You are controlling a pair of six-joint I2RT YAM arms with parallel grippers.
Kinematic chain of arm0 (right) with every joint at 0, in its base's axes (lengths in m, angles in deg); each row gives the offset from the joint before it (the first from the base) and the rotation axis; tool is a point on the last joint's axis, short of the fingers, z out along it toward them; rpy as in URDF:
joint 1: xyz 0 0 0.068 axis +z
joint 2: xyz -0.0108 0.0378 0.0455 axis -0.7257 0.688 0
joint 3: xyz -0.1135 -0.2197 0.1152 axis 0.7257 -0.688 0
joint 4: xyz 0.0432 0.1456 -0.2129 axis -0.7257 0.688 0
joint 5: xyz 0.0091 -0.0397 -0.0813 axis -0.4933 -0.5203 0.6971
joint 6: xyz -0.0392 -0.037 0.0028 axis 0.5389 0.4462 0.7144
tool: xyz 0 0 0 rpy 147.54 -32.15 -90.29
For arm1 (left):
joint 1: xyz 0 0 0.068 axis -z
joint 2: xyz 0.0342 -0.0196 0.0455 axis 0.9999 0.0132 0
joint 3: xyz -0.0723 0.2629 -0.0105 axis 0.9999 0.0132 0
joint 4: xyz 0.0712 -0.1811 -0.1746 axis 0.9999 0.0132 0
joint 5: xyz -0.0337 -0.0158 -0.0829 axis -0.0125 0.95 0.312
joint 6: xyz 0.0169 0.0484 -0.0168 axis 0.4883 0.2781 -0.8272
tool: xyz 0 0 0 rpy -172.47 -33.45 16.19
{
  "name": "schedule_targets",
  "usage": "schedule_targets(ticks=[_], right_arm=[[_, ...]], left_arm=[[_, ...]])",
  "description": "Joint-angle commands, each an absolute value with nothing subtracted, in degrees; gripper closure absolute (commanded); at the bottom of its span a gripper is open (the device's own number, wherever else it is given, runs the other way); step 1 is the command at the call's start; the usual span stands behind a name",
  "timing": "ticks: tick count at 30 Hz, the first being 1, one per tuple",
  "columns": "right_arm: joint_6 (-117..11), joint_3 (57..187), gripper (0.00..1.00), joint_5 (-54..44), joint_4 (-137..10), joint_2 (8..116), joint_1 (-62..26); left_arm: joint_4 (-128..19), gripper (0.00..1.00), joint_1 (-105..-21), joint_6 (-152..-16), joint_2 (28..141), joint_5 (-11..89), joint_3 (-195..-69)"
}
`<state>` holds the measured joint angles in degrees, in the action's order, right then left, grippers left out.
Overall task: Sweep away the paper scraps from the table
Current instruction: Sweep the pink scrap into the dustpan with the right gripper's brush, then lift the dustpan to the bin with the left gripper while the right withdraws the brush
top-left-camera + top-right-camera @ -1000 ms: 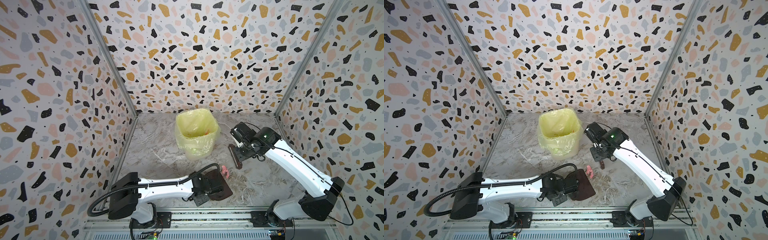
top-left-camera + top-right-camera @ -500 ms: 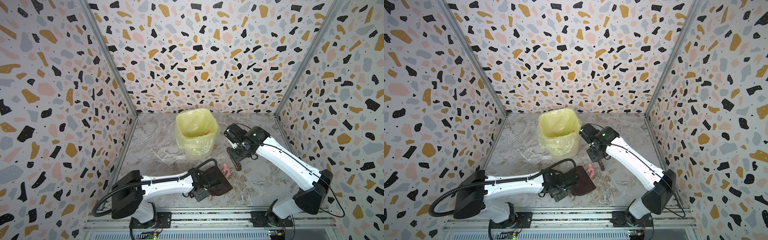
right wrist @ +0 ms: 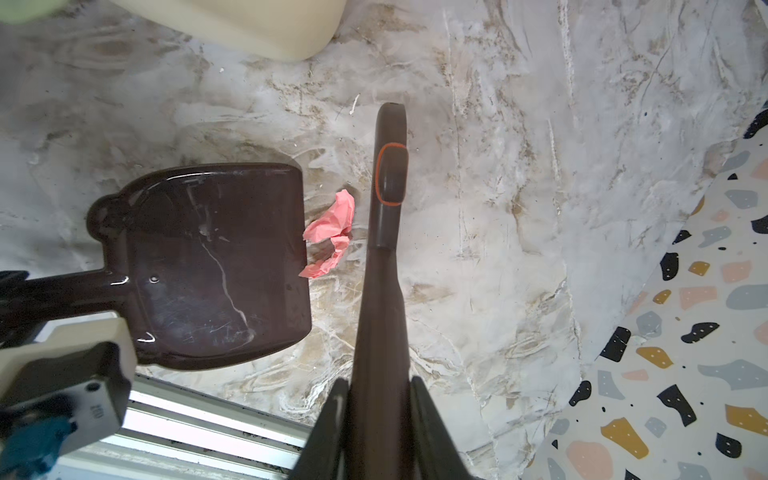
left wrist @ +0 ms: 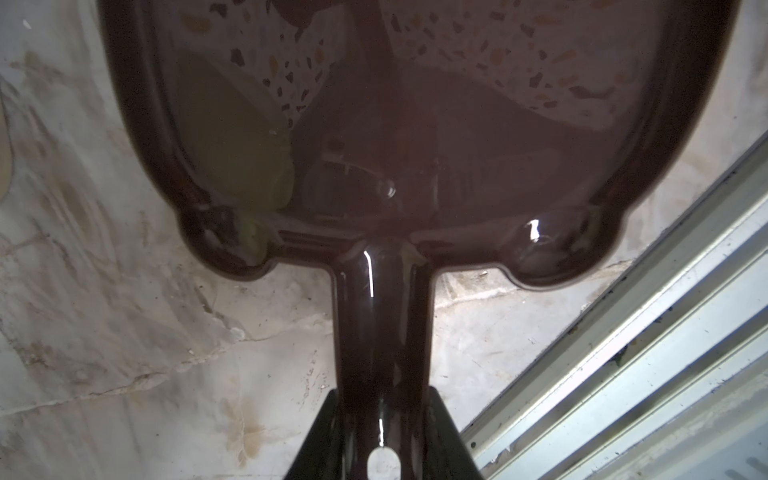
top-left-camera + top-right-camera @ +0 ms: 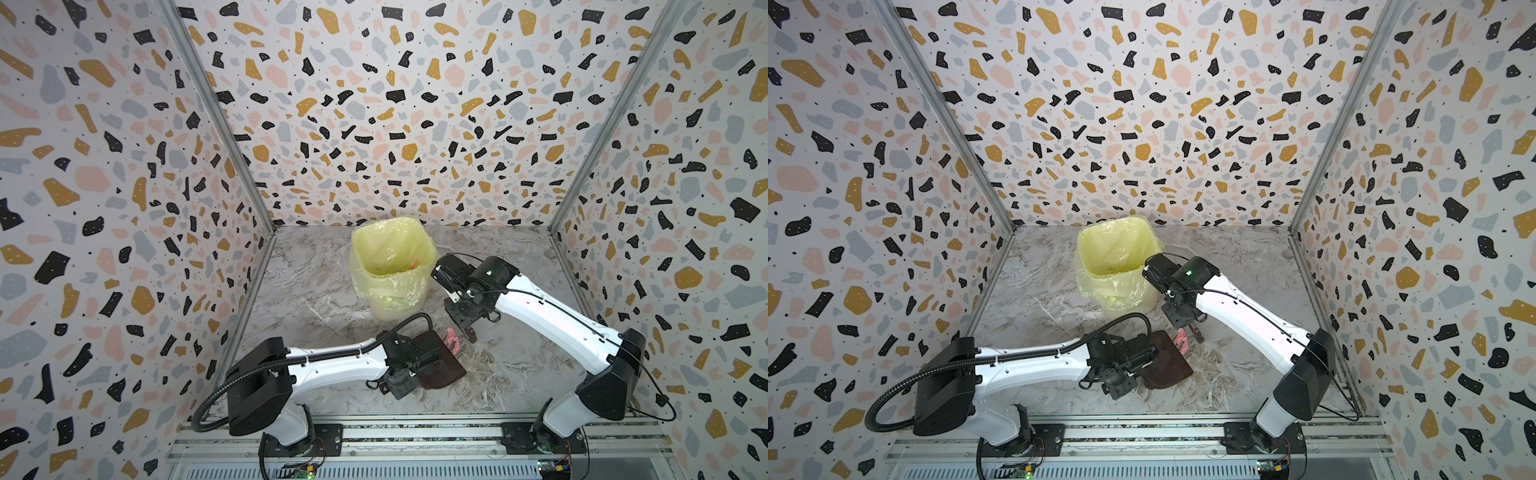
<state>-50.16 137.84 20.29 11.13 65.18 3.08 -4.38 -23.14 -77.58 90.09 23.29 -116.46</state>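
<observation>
Paper scraps, pink and crumpled, lie on the table, right at the front lip of the dustpan, with the brush just on their other side. In both top views they show as a small pink spot between pan and brush, near the front of the table.

That table is grey-white marble with brownish veining. It's boxed in on three sides by terrazzo-speckled walls, and a metal rail runs along the front edge.

Up close the pink paper is creased and folded into two lumps that touch. Whether it's one torn piece or two, I can't tell.

The count: one pink cluster, one glossy dark-brown dustpan, one dark brush, and one bin with a yellow liner at the back centre.

The left gripper is clamped on the dustpan's handle, with the pan flat on the marble. The right gripper is closed tight around the brush handle.
</observation>
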Motion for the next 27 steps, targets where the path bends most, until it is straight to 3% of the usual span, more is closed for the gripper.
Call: schedule_targets(ticks=[1, 15, 27], right_arm=[[-51.25, 139.75, 1.00, 17.67, 12.52, 64.24, 4.62], [-59.86, 142.39, 1.00, 11.65, 12.97, 57.81, 11.79], [-62.03, 138.63, 1.00, 18.63, 12.44, 49.60, 2.96]], left_arm=[[-3.77, 1.00, -23.63, -76.89, 90.73, 24.71, -115.67], [-3.49, 1.00, -23.94, -76.93, 91.32, 24.28, -115.67], [-3.97, 1.00, -23.97, -77.60, 87.86, 21.85, -116.77]])
